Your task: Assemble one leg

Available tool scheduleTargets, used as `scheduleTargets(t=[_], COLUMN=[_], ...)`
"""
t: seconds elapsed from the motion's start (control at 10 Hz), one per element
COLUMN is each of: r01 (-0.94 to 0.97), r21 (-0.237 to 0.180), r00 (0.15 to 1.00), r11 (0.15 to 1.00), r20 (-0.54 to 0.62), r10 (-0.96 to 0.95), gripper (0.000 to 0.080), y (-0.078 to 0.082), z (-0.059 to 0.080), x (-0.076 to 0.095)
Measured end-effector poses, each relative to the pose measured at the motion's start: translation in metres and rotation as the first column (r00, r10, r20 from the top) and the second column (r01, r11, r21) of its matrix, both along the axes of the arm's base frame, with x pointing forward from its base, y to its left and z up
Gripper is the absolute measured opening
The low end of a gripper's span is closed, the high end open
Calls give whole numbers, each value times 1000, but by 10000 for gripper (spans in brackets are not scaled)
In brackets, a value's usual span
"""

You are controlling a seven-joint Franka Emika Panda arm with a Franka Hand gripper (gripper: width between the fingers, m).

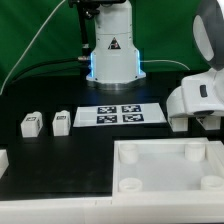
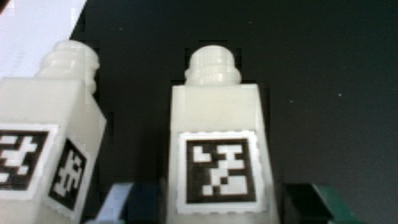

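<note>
The black table (image 1: 60, 170) fills most of the scene in front of a green backdrop. On its near side, toward the exterior view's right, lies the large white panel (image 1: 160, 170) with a raised rim and round sockets at its corners. At the far middle stands the robot base (image 1: 112, 50), white with a warning triangle and a blue glow at its foot. The bulky white arm end (image 1: 200, 98) hangs low over the table at the exterior view's right, just beyond the panel; the claw itself cannot be made out from there.

The marker board (image 1: 120, 115) lies flat mid-table, between the base and the panel. Toward the exterior view's left sit two small white tagged pieces, the outer block (image 1: 30, 124) and the inner block (image 1: 62, 122), near each other but apart.

In the wrist view, the leg (image 2: 222, 140) lies straight ahead of the gripper (image 2: 228, 208). It is a white block with a rounded knob at its far end and a black-and-white tag on the face toward the camera. The dark fingers (image 2: 121, 205) stand spread on either side of its near end, released, with a dark gap showing along one side. A second leg (image 2: 54, 130) lies beside it, parallel, with bare table between them.
</note>
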State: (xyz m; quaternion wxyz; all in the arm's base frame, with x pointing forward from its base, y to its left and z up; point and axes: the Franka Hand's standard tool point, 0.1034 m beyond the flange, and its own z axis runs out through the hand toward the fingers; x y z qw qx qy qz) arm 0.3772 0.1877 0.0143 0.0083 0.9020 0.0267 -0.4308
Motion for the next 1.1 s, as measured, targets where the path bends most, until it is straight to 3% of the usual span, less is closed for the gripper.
scheduleTargets(t=[0.1,0.2,0.4,0.5,0.6,0.7,0.8,0.9,1.1], r01=[-3,-28,-56,-60,-61,-67,-71,-78,-100], r21=[2,21,67,92,100,92,91,106,121], r00=[1000,999,996,985,935,864,819,709,488], r11=[1000,999,996,994,993,994,993,991,988], r20=[2,29,71,166,355,504,573,705,871], r10=[3,27,52,44,21,11,6,-20,-57], gripper=[290,291,291,291,291,291,291,291,291], y=[-1,-4,-13,-19,-26,-32,-34,-31,-33], z=[2,22,77,95,118,138,147,148,148], x=[2,20,54,79,102,99,102,113,105])
